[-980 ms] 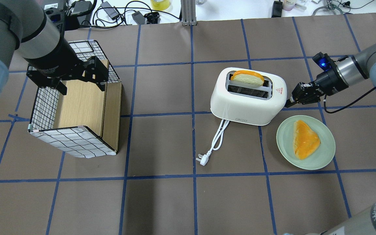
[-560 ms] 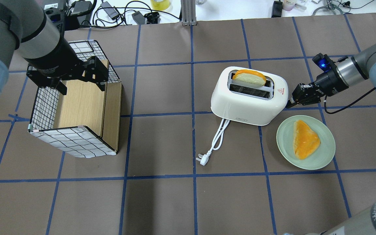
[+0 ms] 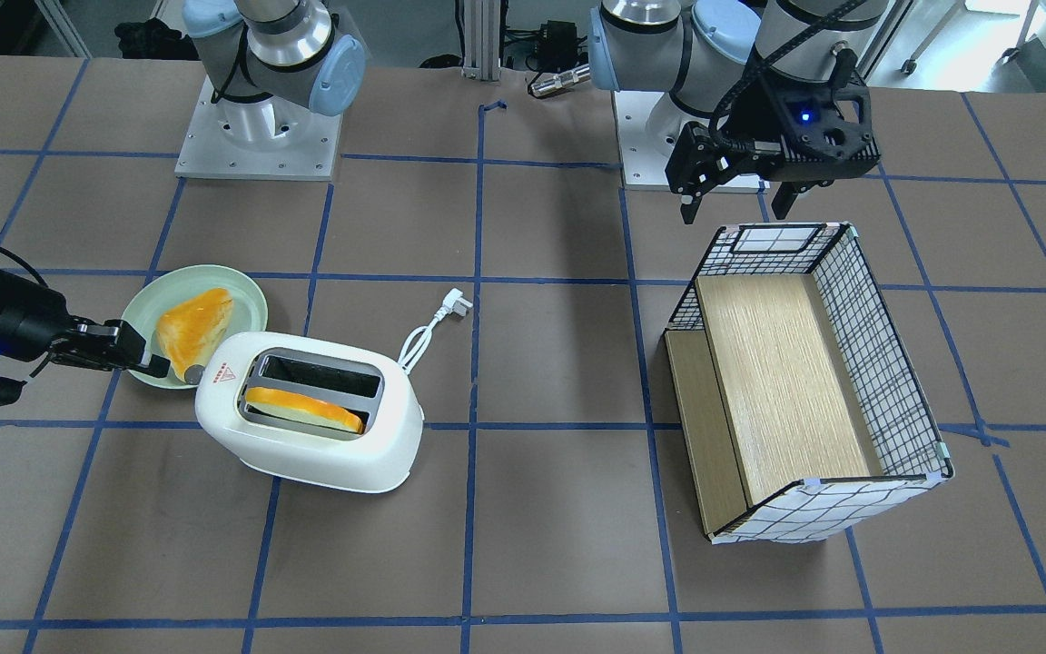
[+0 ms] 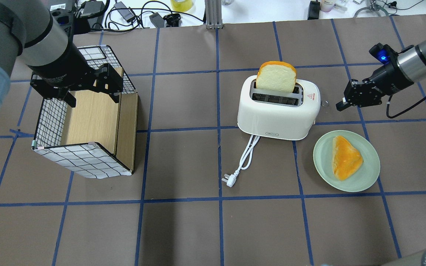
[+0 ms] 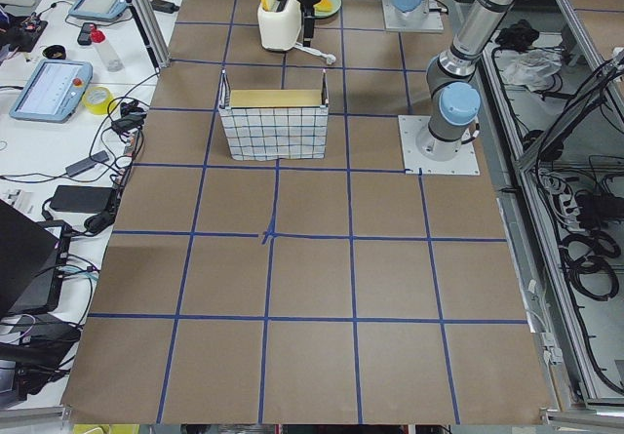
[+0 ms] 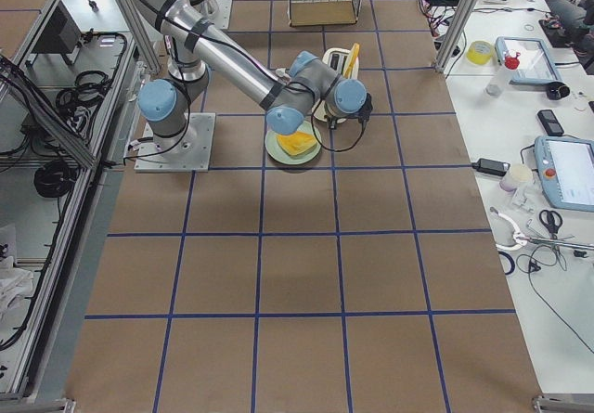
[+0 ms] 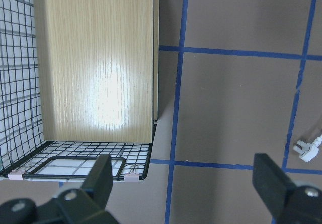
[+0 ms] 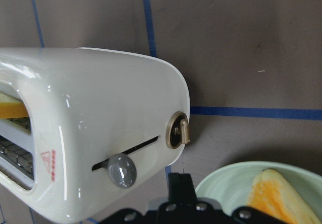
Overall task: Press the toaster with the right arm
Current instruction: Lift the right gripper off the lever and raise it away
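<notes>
**Right claw clenched beside the toaster; two views show a gap**

My bench (image 4: 183,229) is brown sheet gridded with blue tape. Toward its left end stands a wire basket (image 4: 83,160) holding only a wooden board (image 4: 93,116). The left gripper (image 3: 735,207) hangs above one end of it, fingers spread wide on nothing, as the left wrist view confirms.

The toaster (image 4: 276,118) sits toward the right end, midway between the robot's edge and the operators' edge. Overhead, it stands flat. A bread slice (image 4: 276,77) rises tall from the slot farther from the robot. The right gripper (image 4: 340,107), clenched on nothing, is just off the toaster's right end with a gap. The front-facing view also shows the toaster flat, but the slice low, and the claw tip just off that end.

A pale green plate (image 4: 370,166), near the toaster toward the robot's edge, carries one orange-crusted slice (image 4: 346,158). The plug (image 4: 228,181) lies loose on the bench.

The right wrist view shows the grey lever knob (image 8: 122,170) and a brass-coloured dial (image 8: 178,130). Lettering under the red triangle mark (image 4: 311,96) is too small to read.
</notes>
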Tool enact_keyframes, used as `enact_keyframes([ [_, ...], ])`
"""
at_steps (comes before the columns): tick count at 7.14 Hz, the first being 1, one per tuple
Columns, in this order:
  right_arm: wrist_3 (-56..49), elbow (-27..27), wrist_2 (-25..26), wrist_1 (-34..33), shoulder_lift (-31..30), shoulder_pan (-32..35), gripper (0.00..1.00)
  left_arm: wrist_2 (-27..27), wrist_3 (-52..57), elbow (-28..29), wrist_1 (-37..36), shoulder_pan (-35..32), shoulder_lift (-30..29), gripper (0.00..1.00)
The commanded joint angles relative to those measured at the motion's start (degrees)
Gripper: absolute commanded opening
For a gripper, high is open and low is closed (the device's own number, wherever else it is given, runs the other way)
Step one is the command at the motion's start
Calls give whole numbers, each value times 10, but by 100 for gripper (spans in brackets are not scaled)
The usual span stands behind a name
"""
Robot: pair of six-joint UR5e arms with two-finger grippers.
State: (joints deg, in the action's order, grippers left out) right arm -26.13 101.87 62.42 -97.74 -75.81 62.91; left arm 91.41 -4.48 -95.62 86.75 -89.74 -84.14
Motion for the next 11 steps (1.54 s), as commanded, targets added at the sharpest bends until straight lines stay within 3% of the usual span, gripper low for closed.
enact_keyframes([
  [1, 29, -23, 50, 17, -44, 2, 0, 0, 0, 0, 0, 0, 0, 100],
  [3, 48, -62, 109, 44, -86, 5, 10, 0, 0, 0, 0, 0, 0, 100],
  [6, 91, -182, 163, 168, -108, 25, 23, 0, 0, 0, 0, 0, 0, 100],
  [8, 180, -219, 201, 172, -111, 92, 31, 0, 0, 0, 0, 0, 0, 100],
  [9, 225, -225, 216, 171, -112, 130, 45, 0, 0, 0, 0, 0, 0, 100],
  [11, 284, -226, 235, 148, -110, 192, 94, 0, 0, 0, 0, 0, -1, 100],
])
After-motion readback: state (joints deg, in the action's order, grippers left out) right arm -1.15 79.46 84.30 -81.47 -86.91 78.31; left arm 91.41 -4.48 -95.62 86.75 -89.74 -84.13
